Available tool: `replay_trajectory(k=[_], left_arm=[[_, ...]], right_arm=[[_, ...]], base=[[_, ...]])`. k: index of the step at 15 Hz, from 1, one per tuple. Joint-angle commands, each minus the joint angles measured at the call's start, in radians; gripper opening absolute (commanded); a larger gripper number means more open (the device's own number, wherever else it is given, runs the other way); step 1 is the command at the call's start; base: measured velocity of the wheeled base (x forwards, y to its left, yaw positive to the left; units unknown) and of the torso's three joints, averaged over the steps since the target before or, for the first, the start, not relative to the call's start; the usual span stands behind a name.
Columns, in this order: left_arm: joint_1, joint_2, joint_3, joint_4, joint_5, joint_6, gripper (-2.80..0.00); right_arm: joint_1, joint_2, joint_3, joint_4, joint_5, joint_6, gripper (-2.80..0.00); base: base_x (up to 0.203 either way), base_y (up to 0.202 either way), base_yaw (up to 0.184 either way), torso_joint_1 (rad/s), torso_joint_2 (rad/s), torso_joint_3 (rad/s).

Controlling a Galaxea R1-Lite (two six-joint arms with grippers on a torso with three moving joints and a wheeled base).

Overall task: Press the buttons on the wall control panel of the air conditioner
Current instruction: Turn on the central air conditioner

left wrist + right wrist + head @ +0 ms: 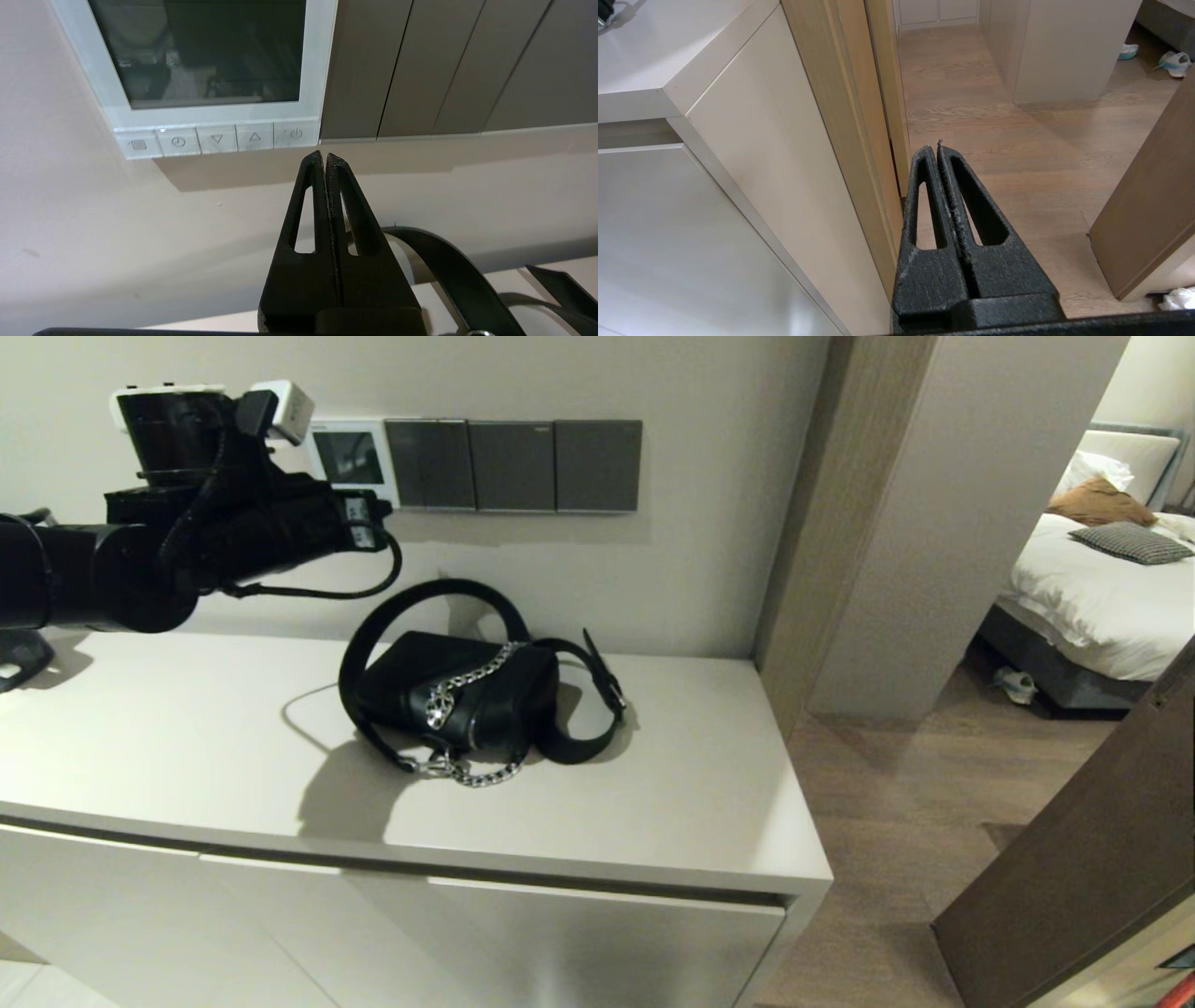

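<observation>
The wall control panel (347, 457) is a small white square with a dark screen, left of the grey switch plates. In the left wrist view its screen (205, 46) is unlit, and the buttons (217, 138) run in a row along its lower edge. My left gripper (325, 156) is shut and empty. Its tip is just below the power button (296, 134) at the row's right end, with a small gap showing. In the head view the left gripper (378, 518) is raised at the panel's lower edge and hides the buttons. My right gripper (938, 149) is shut, empty and low beside the cabinet.
Three dark grey switch plates (513, 465) sit directly right of the panel. A black handbag (457, 695) with a chain and a looped strap (448, 270) lies on the white cabinet top (187, 728) below the arm. A doorway and a wooden door (1074, 859) are on the right.
</observation>
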Motion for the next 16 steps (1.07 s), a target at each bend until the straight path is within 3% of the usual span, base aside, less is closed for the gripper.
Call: replay_trajectory(k=[1,16], left_arm=[[0.000,0.013,-0.015,0.000,-0.001,-0.001,-2.80],[0.025,0.060,-0.064,0.009,0.000,-0.020,-2.80]], right_arm=[[0.000,0.001,0.002,0.000,0.000,0.000,-2.80],[-0.001,0.001,0.002,-0.001,0.000,0.000,-2.80]], base=[[0.000,0.000,0.000,0.000,0.00,0.000],[0.000,0.000,0.000,0.000,0.00,0.000]])
